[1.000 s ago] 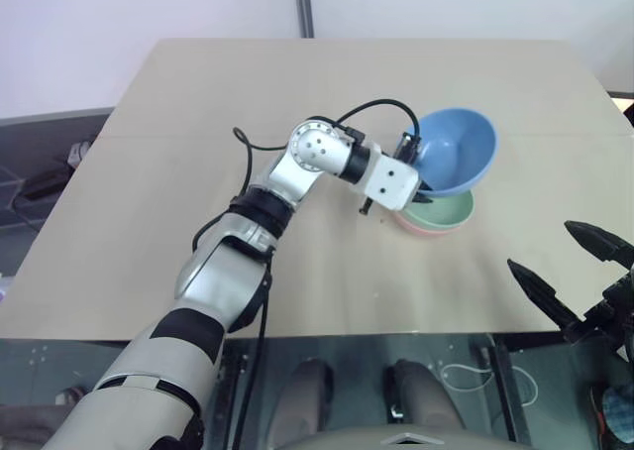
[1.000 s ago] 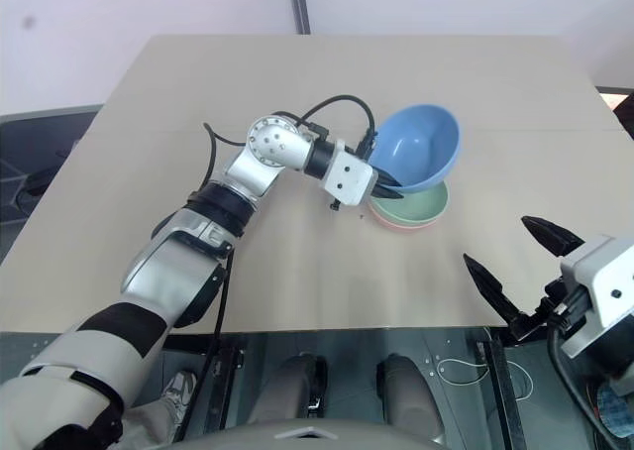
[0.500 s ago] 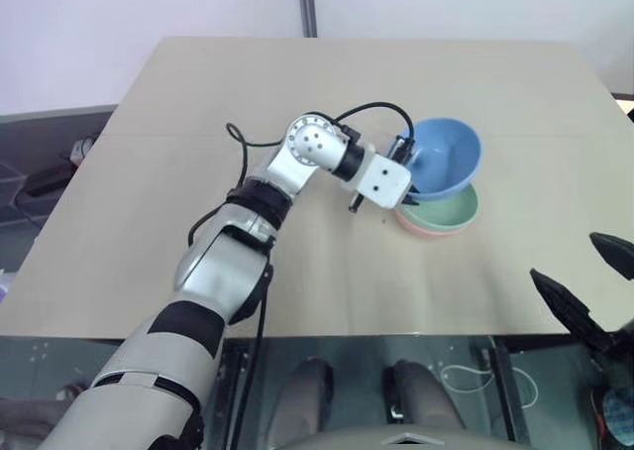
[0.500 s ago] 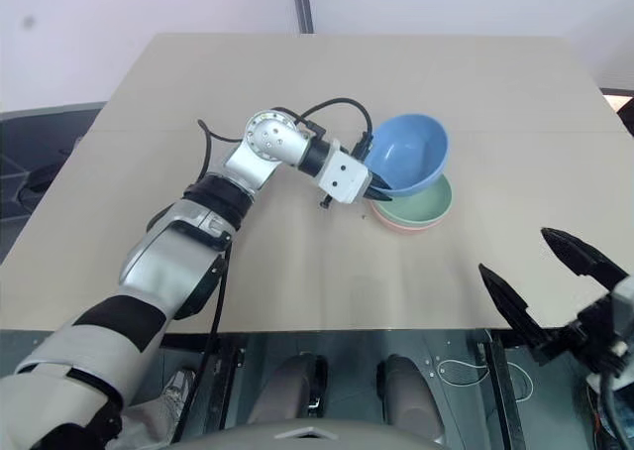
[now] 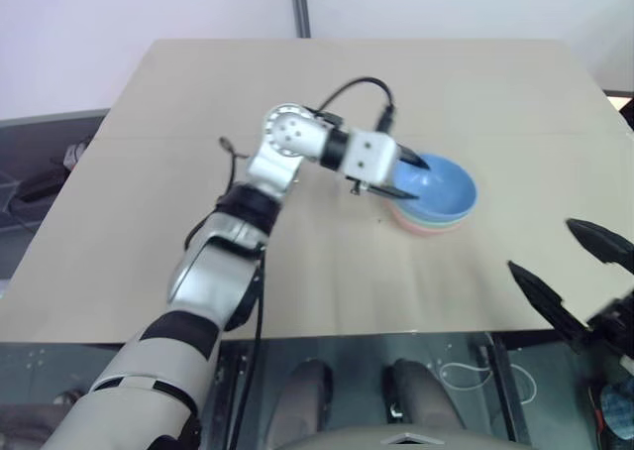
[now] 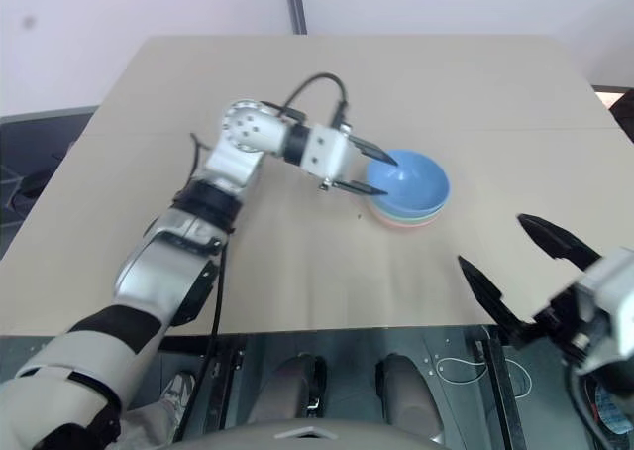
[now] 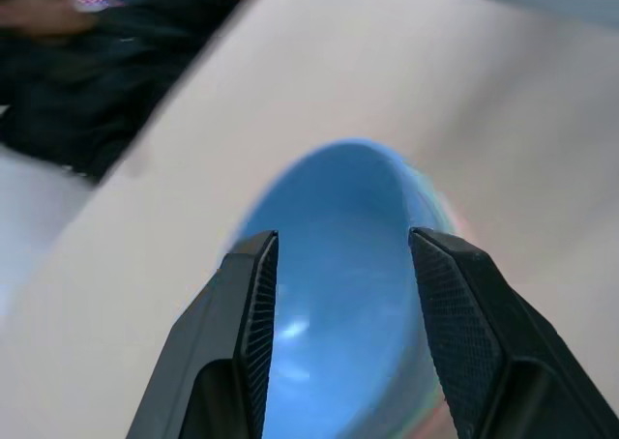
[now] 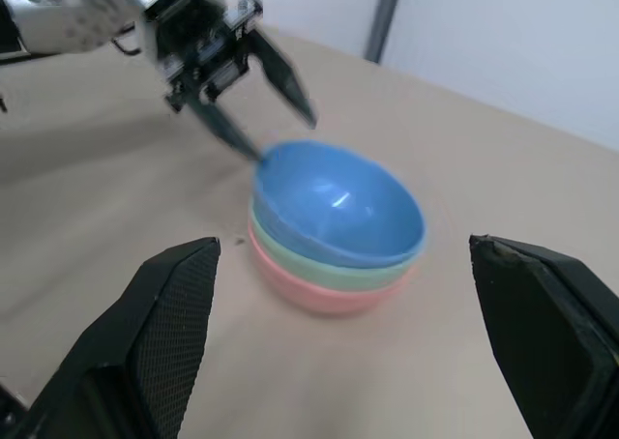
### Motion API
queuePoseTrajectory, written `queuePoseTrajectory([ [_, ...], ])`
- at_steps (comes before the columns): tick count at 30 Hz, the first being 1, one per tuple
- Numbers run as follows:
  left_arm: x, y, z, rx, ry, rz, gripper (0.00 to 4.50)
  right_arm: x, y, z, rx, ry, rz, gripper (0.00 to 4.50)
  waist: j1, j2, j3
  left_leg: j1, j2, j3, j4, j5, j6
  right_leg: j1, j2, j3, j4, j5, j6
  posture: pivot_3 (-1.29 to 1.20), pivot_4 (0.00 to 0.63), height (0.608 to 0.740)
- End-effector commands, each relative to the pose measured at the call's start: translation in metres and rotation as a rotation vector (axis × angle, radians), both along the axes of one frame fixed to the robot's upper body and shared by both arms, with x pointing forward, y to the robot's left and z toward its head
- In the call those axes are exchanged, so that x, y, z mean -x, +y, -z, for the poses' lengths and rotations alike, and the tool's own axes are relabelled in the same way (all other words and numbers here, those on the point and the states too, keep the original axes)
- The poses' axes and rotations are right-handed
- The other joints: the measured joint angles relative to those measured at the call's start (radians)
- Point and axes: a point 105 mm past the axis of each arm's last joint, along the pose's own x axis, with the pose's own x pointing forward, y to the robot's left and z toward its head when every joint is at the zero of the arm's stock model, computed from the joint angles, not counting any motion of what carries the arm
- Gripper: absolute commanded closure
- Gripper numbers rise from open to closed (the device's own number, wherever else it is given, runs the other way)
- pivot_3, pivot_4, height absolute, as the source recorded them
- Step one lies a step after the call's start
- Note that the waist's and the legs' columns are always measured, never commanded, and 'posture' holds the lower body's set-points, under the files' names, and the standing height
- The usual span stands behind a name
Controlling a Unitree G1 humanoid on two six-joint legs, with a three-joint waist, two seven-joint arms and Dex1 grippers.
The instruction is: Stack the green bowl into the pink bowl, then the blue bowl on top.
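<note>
You're looking at the blue bowl sitting nested in the green bowl, itself in the pink bowl, mid-table. Left gripper is drawing back from the rim w/ jaws part open, gripping nothing, prob. releasing. Right gripper is hanging wide open, off to the side, clear of the stack.

A: Where do the bowls lie relative to the left gripper?
B: Just beyond its fingertips, stacked: blue bowl in green bowl, that in pink bowl, on the table; right gripper well apart, nearer the robot
</note>
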Motion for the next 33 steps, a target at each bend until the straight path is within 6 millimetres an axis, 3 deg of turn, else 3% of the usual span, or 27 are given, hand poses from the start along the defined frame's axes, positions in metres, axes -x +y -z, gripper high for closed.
queuePoseTrajectory([
  [1,0.006,0.028,-0.029,0.270,0.147,-0.108,2.20,-0.016,0.004,0.002,0.016,-0.016,0.010,0.00,0.003,0.001,-0.001,0.000,0.001,0.000,0.000,0.000,0.000,0.000,0.000,0.000,0.000,0.000,0.000,0.00,0.150,0.740],
  [6,0.009,0.089,-0.012,0.420,0.290,-0.441,2.20,-0.048,0.003,0.005,0.022,-0.047,-0.001,0.00,0.009,0.001,-0.001,0.000,0.001,-0.001,0.001,0.003,-0.005,0.001,-0.002,0.001,-0.001,0.000,0.000,0.00,0.150,0.740],
  [10,0.030,0.125,0.007,0.523,0.444,-0.589,1.24,-0.074,-0.003,0.006,-0.013,-0.046,-0.016,0.00,0.011,0.000,-0.001,-0.001,0.001,-0.001,0.002,0.003,-0.004,0.001,-0.007,0.001,-0.001,0.000,0.000,0.00,0.150,0.740],
  [11,0.037,0.130,0.015,0.515,0.443,-0.622,0.54,-0.079,-0.003,0.006,-0.014,-0.045,-0.029,0.00,0.014,0.000,-0.001,-0.001,0.001,-0.001,0.002,0.002,-0.004,0.001,-0.008,0.001,-0.001,0.000,0.000,0.00,0.150,0.740],
  [12,0.042,0.134,0.022,0.512,0.443,-0.654,0.11,-0.082,-0.004,0.007,-0.009,-0.042,-0.043,0.00,0.022,0.000,-0.001,-0.001,0.000,-0.002,0.002,0.002,-0.003,0.001,-0.008,0.000,-0.001,0.000,0.000,0.00,0.150,0.740],
  [13,0.046,0.137,0.028,0.511,0.448,-0.686,0.04,-0.086,-0.004,0.009,-0.001,-0.037,-0.055,0.00,0.030,0.000,-0.001,-0.001,0.000,-0.003,0.002,0.001,-0.001,0.002,-0.008,-0.001,-0.001,0.000,0.000,0.00,0.150,0.740],
  [16,0.062,0.148,0.050,0.498,0.487,-0.775,0.04,-0.091,0.002,0.018,0.014,0.008,-0.125,0.00,0.033,0.001,-0.002,0.000,0.000,-0.003,0.002,0.000,0.000,0.003,-0.008,0.000,-0.002,0.000,0.000,0.00,0.150,0.740],
  [20,0.080,0.161,0.065,0.545,0.500,-0.849,0.04,-0.093,0.001,0.028,0.031,0.047,-0.163,0.00,0.036,0.000,-0.002,0.003,0.000,-0.002,0.001,0.000,0.000,0.004,-0.009,0.001,-0.001,0.000,0.000,0.00,0.150,0.740],
  [22,0.090,0.172,0.073,0.531,0.451,-0.882,0.04,-0.089,-0.008,0.032,0.048,0.080,-0.167,0.00,0.039,0.000,-0.002,0.003,0.000,-0.002,0.001,0.000,0.000,0.005,-0.009,0.000,-0.001,0.000,0.000,0.00,0.150,0.740],
  [25,0.108,0.186,0.090,0.463,0.530,-0.907,0.04,-0.081,-0.029,0.036,0.085,0.130,-0.147,0.00,0.037,0.000,-0.002,0.005,0.000,-0.001,-0.001,0.000,0.000,0.007,-0.009,0.001,-0.002,0.000,-0.001,0.00,0.150,0.740],
  [27,0.118,0.192,0.090,0.439,0.554,-0.876,0.04,-0.072,-0.048,0.039,0.110,0.192,-0.125,0.00,0.038,0.000,-0.001,0.007,0.000,0.000,-0.001,0.000,0.000,0.008,-0.009,0.001,-0.002,0.000,-0.001,0.00,0.150,0.740],
  [29,0.123,0.196,0.087,0.417,0.553,-0.853,0.04,-0.062,-0.062,0.041,0.131,0.238,-0.116,0.00,0.037,0.001,-0.001,0.019,0.000,-0.001,-0.002,-0.001,0.001,0.020,-0.009,0.000,-0.004,0.000,-0.001,0.00,0.150,0.740],
  [33,0.120,0.195,0.082,0.408,0.553,-0.834,0.04,-0.058,-0.071,0.041,0.107,0.251,-0.106,0.00,0.036,0.001,-0.001,0.022,0.002,0.001,-0.003,-0.001,0.001,0.022,-0.008,0.002,-0.004,-0.001,-0.001,0.00,0.150,0.740],
])
